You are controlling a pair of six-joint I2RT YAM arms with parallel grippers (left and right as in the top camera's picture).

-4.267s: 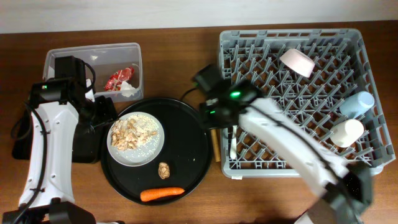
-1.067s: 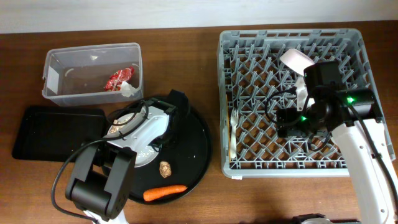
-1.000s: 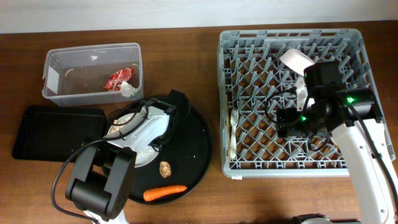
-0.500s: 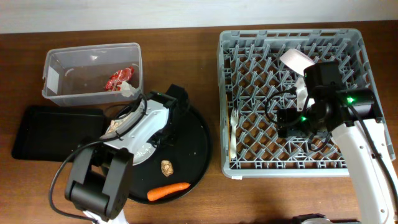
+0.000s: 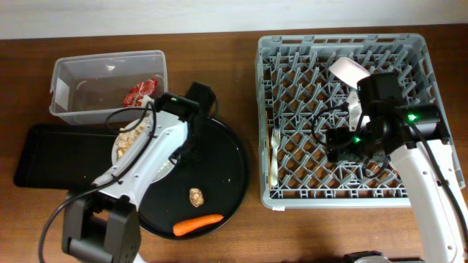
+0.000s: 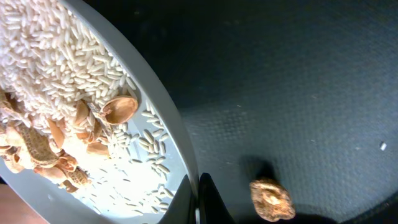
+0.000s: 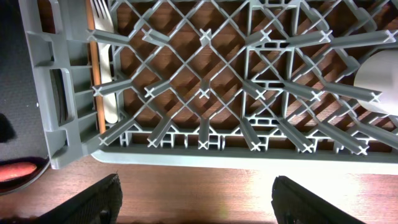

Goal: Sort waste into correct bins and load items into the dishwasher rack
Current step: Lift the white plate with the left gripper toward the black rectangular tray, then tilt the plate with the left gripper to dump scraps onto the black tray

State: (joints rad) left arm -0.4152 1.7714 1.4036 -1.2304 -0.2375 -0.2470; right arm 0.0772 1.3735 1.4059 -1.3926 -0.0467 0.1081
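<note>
My left gripper point(image 6: 198, 202) is shut on the rim of the white round plate point(image 6: 93, 93), which carries rice and beige food scraps point(image 6: 43, 143). From overhead the plate point(image 5: 129, 143) sits at the round tray's left edge, over the corner of the shallow black bin point(image 5: 58, 155). A small brown lump point(image 5: 194, 196) and an orange carrot point(image 5: 197, 224) lie on the round black tray point(image 5: 227, 175). The clear tub point(image 5: 88, 88) holds the red wrapper point(image 5: 140, 93). My right gripper point(image 7: 198, 205) hangs open and empty above the dishwasher rack point(image 5: 292, 66). The rack holds a cream bowl point(image 5: 349, 71) and a pale fork point(image 5: 273, 157).
A white cup point(image 7: 380, 81) shows at the right edge of the right wrist view, inside the rack. My left arm point(image 5: 146, 157) crosses the round tray diagonally. Bare wooden table lies in front of the rack point(image 7: 249, 180).
My left gripper has come down, shut on the plate's rim and moved the plate slightly left, toward the shallow black bin. The right arm has moved to the right.
</note>
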